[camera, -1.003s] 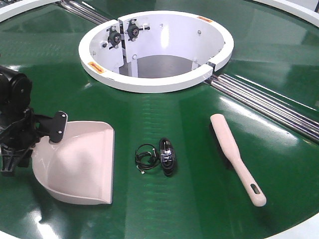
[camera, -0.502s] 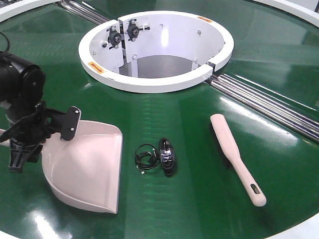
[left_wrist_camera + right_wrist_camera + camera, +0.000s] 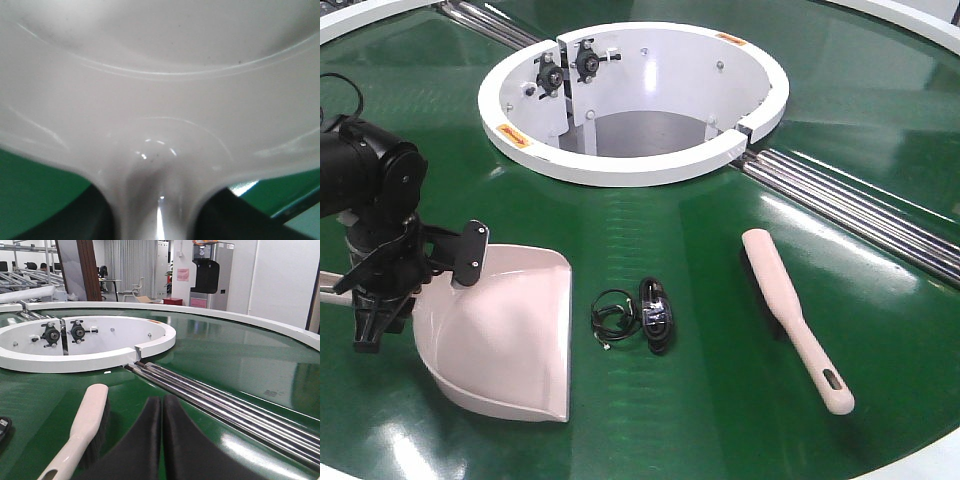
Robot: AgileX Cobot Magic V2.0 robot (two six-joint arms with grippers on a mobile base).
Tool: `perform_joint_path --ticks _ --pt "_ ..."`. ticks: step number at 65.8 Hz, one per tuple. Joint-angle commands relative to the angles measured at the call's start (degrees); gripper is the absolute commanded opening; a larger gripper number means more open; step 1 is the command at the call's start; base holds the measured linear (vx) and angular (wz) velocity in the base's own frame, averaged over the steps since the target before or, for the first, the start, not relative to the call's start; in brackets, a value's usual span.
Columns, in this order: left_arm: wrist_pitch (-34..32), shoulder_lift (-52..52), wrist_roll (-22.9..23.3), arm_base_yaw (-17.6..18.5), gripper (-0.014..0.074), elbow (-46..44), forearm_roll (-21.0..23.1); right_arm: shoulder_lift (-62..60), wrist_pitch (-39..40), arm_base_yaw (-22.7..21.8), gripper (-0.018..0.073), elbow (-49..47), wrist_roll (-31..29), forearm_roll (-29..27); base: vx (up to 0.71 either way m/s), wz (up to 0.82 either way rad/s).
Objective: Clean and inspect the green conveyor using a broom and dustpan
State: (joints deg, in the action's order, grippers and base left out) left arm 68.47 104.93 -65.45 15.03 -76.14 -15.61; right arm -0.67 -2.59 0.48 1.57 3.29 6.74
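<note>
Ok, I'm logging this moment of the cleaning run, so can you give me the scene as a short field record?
surface: green conveyor, glossy, with white ring opening and silver rails
dustpan: at left, mouth facing right
broom: lying on the belt at right, untouched
debris: black cable bundle between dustpan and broom
left pincer: shut on the dustpan handle
right pincer: shut, empty, held level and raised, back from the broom
</note>
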Motion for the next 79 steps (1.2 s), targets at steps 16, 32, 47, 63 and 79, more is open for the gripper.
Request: perform_joint_path --ticks 16,32,47,63,79 --pt "-3.8 -2.6 1.1 0.6 -0.0007 -1.7 1.6 -0.7 4.0 -0.3 -0.0009 0.2 -0.1 0.4 0.0 0.0" --pt "-3.6 -2.6 1.1 0.6 -0.0006 -1.7 2.0 -0.7 4.0 -0.3 -0.0009 0.2 -0.1 0.4 0.0 0.0" --pt "-3.6 -2.6 1.1 0.6 -0.0006 -1.7 2.0 -0.6 4.0 -0.3 -0.0009 0.2 -0.1 0.4 0.0 0.0" --pt "-3.6 -2.6 1.1 0.6 -0.0006 -1.7 2.0 -0.6 4.0 -0.3 -0.0009 0.2 -0.1 0.4 0.0 0.0" --pt "-3.5 -2.6 1.1 0.6 -0.0006 -1.7 2.0 -0.6 4.0 -0.3 -0.0009 0.2 -0.1 0.4 0.0 0.0"
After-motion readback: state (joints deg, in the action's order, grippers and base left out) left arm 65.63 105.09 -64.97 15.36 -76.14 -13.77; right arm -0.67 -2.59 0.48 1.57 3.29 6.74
